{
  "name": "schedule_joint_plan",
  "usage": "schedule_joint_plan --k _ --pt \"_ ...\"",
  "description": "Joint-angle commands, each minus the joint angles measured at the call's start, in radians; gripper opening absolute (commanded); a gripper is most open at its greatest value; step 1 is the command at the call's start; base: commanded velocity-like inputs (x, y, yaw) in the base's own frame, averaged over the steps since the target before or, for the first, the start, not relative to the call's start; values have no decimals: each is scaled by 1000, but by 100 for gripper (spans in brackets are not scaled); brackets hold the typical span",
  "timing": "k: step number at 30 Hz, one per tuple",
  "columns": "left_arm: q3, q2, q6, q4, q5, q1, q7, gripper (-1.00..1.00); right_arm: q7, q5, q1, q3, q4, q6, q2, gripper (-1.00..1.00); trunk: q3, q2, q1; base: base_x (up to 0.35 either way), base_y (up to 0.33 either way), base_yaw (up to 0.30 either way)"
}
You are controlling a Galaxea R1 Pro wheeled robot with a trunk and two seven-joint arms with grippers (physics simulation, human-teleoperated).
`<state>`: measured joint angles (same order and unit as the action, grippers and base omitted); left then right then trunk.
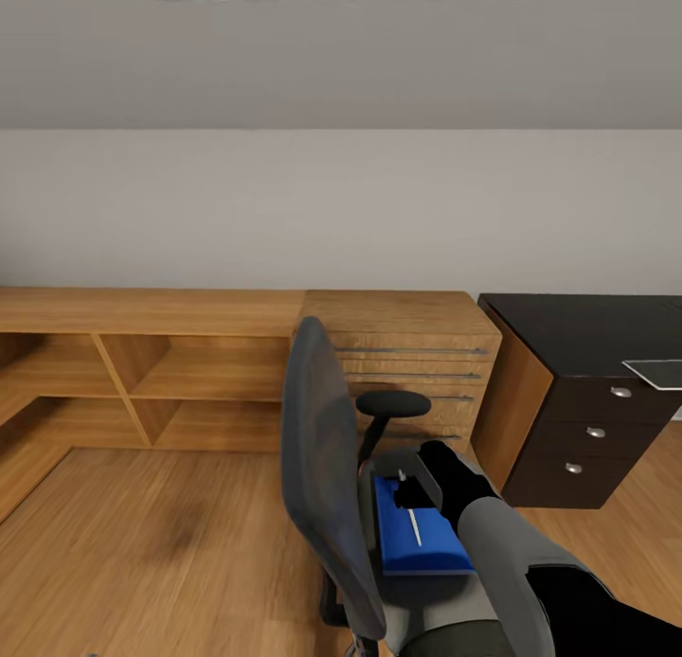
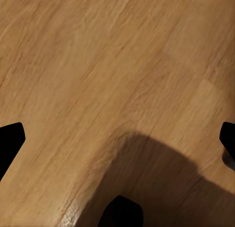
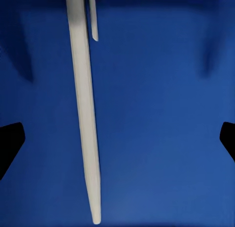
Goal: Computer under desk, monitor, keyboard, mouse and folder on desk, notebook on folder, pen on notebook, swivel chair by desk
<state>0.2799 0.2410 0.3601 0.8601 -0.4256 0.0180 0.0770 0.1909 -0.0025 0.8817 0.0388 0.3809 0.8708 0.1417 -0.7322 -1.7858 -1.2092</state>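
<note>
The grey swivel chair (image 1: 322,468) stands in front of me, its backrest edge-on. On its seat lies the blue folder (image 1: 421,548), with the pale pen (image 1: 415,527) lying on top of it. My right gripper (image 1: 415,491) hovers just above the folder's far end. In the right wrist view this gripper (image 3: 117,138) is open, its fingertips (image 3: 10,143) wide apart over the folder (image 3: 156,114), and the pen (image 3: 85,114) lies between them. My left gripper (image 2: 117,138) is open over bare wooden floor. The black desk (image 1: 578,330) stands at the right. Computer, monitor, mouse and notebook are out of view.
Low wooden shelving (image 1: 142,373) and a wooden drawer chest (image 1: 407,349) line the grey wall behind the chair. The desk's black drawer unit (image 1: 592,439) faces me. A flat silver-grey slab (image 1: 658,371), perhaps the keyboard, overhangs the desk's front edge. Wooden floor (image 1: 161,543) lies left of the chair.
</note>
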Motion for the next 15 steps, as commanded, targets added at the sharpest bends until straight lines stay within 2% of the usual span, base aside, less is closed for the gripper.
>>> schedule_joint_plan --k 1,15 --pt "2 0 7 2 -5 0 3 100 4 -1 0 4 1 4 1 100 -1 0 0 0 0 0" --pt "2 0 8 2 -5 0 3 100 3 -2 0 4 0 4 1 100 -4 -7 -4 0 0 0"
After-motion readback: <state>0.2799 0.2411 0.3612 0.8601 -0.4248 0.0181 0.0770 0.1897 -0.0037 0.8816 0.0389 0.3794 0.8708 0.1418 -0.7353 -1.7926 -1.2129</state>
